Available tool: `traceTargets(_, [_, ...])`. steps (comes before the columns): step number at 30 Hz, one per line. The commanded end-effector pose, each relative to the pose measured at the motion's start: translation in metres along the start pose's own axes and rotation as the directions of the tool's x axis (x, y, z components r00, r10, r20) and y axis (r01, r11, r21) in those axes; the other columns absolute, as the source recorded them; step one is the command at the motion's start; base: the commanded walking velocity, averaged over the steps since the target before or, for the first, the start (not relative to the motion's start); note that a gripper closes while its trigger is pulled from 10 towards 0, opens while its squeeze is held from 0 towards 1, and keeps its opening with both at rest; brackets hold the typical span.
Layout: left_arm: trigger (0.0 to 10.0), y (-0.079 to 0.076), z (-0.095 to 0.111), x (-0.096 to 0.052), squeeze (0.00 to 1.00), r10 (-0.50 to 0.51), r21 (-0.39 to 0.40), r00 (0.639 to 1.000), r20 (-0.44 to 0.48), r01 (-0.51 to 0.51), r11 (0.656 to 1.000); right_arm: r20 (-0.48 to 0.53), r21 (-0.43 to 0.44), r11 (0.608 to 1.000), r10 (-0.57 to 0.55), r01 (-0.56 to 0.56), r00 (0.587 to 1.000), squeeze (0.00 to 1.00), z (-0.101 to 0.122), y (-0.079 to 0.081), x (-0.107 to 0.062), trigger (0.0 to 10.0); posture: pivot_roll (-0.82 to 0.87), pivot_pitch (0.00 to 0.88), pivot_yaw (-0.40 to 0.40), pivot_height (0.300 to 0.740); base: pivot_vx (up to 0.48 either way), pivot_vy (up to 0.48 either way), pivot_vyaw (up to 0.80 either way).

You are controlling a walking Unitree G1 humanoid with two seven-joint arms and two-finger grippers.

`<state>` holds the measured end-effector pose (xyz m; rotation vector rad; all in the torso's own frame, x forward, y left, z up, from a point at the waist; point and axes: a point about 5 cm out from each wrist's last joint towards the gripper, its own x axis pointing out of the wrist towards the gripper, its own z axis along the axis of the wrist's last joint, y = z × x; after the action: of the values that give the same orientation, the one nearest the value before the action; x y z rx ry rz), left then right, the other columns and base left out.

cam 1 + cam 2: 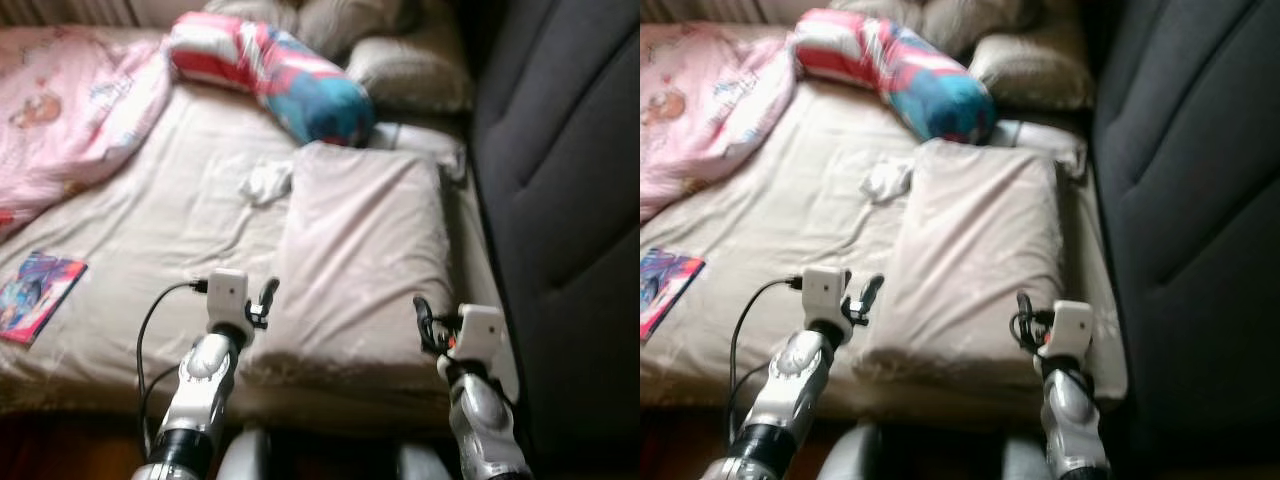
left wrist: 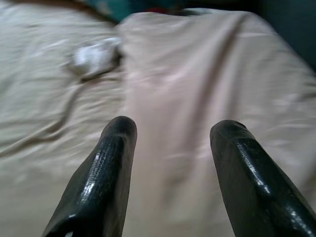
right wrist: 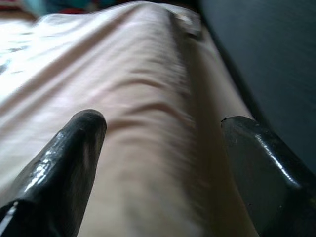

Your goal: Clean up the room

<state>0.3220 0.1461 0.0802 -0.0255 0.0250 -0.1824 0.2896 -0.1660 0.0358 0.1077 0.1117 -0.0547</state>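
Large beige pillow (image 1: 362, 265) lies flat on bed (image 1: 160, 260), near edge, dead ahead at 12 o'clock; left gripper (image 1: 262, 300) at its 8 o'clock corner, right gripper (image 1: 422, 318) at 4 o'clock, both with fingers apart, empty; step judged: bracketing pillow; next move calls for closing on both corners together

This is a bedroom in a home. A big bed (image 1: 150, 250) with a light sheet fills most of the room. A large pale pillow (image 1: 365, 260) lies near the right edge of the bed. A red, white and blue pillow (image 1: 275, 75) and a grey pillow (image 1: 405, 75) sit at the far edge. A pink blanket (image 1: 70, 110) with pictures is bunched in the far left corner. A colourful book (image 1: 35, 295) lies by the left edge.
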Motion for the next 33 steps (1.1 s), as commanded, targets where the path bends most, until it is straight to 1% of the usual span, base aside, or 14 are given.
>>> traceTargets(1, [10.0,-0.006,-0.001,0.000,0.00,-0.017,-0.004,1.000,-0.008,0.017,1.000,-0.037,0.006,1.000,-0.027,0.028,0.999,0.00,-0.009,-0.008,-0.006,10.0,-0.13,0.231,0.018,0.659,0.360,0.000,-0.78])
traceTargets(2, [10.0,-0.006,-0.002,0.000,0.00,-0.017,-0.004,1.000,-0.009,0.017,1.000,-0.036,0.006,1.000,-0.027,0.027,0.999,0.00,-0.009,-0.008,-0.006,10.0,-0.13,0.230,0.018,0.659,0.360,0.000,-0.74])
traceTargets(14, [10.0,-0.006,0.000,0.000,0.00,-0.023,0.005,1.000,-0.008,0.023,1.000,-0.031,-0.007,1.000,-0.008,0.007,0.999,0.00,-0.009,-0.005,-0.005,10.0,-0.13,0.234,0.022,0.659,0.353,0.000,0.00])
traceTargets(19, [10.0,-0.005,-0.001,0.000,0.00,-0.017,0.007,1.000,-0.009,0.017,1.000,-0.019,-0.024,0.999,0.031,-0.031,0.999,0.00,-0.008,-0.001,-0.006,10.0,-0.13,0.233,0.023,0.659,0.000,0.000,0.08])
traceTargets(26, [10.0,-0.005,-0.001,0.000,0.00,-0.014,0.004,1.000,-0.009,0.014,1.000,-0.025,-0.013,0.998,0.060,-0.061,0.998,0.00,-0.009,0.003,-0.007,10.0,-0.13,0.229,0.023,0.659,0.000,0.000,0.76])
traceTargets(29, [10.0,-0.006,-0.001,0.000,0.00,-0.016,0.004,1.000,-0.010,0.016,1.000,-0.033,0.001,0.998,0.057,-0.057,0.998,0.00,-0.010,0.003,-0.007,10.0,-0.13,0.227,0.023,0.659,0.000,0.000,0.00])
traceTargets(33, [10.0,-0.007,-0.001,0.001,0.00,-0.022,0.004,1.000,-0.015,0.022,1.000,-0.033,-0.009,0.999,0.044,-0.044,0.998,0.00,-0.009,0.000,-0.006,10.0,-0.13,0.225,0.023,0.659,0.000,0.000,0.00])
